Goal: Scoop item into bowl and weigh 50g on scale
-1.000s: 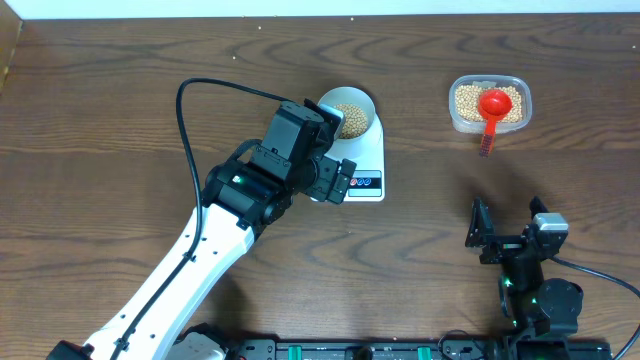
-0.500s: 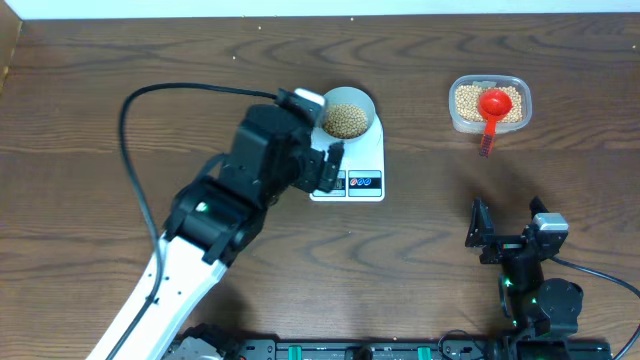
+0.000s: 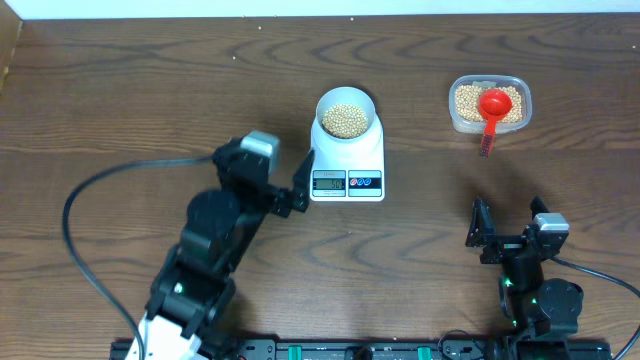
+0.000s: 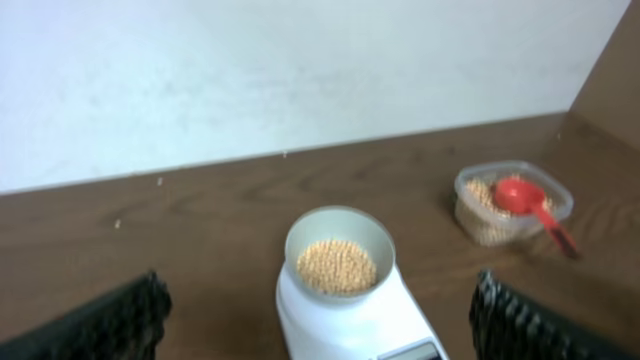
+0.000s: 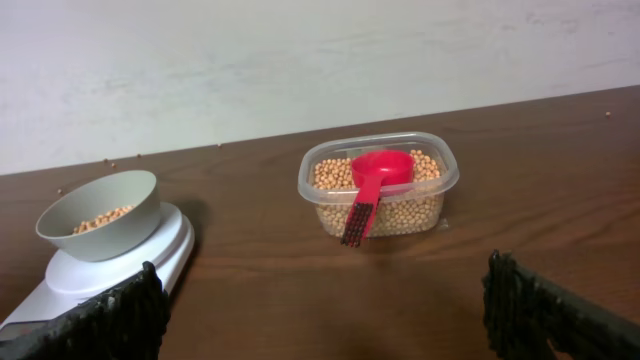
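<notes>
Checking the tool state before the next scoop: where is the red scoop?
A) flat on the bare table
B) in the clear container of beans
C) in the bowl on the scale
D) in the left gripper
B: the red scoop has its cup resting on the beans inside the clear container, and its handle sticks out over the rim.

- The table (image 3: pixel 120 80) is dark brown wood with wavy lines in it.
- A white wall (image 4: pixel 300 70) stands right behind the table. It is plain and a bit smudgy.
- Tiny pale specks (image 4: pixel 160 181) lie on the table near the wall.
- A brown board (image 4: pixel 615 70) stands up at one side.
- The light is soft and even.
</notes>
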Available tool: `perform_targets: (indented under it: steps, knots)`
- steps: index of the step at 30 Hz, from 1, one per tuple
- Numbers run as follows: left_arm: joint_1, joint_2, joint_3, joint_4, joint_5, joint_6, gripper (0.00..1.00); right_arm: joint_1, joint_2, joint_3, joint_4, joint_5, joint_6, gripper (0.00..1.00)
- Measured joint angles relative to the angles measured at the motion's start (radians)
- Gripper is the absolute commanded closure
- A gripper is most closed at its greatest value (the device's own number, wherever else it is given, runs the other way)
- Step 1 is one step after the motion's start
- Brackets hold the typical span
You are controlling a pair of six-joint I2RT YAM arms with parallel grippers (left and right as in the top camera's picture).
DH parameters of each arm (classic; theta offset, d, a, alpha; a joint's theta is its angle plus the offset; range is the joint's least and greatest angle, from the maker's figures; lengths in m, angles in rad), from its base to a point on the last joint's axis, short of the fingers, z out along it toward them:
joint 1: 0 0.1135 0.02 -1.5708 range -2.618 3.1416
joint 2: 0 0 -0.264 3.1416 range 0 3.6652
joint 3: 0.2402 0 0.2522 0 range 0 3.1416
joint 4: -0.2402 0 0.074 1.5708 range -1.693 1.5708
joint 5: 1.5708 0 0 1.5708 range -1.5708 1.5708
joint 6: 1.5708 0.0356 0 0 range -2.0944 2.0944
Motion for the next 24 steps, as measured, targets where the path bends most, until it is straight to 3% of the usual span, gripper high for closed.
perform_targets:
  steps: [5, 24]
  knots:
    - [0.044, -0.138, -0.15, 0.088, 0.0, 0.0, 0.02, 0.0, 0.0, 0.0, 0.0, 0.0, 0.0, 0.01]
    - [0.385, -0.556, -0.369, 0.097, -0.001, 0.0, 0.02, 0.0, 0.0, 0.0, 0.0, 0.0, 0.0, 0.01]
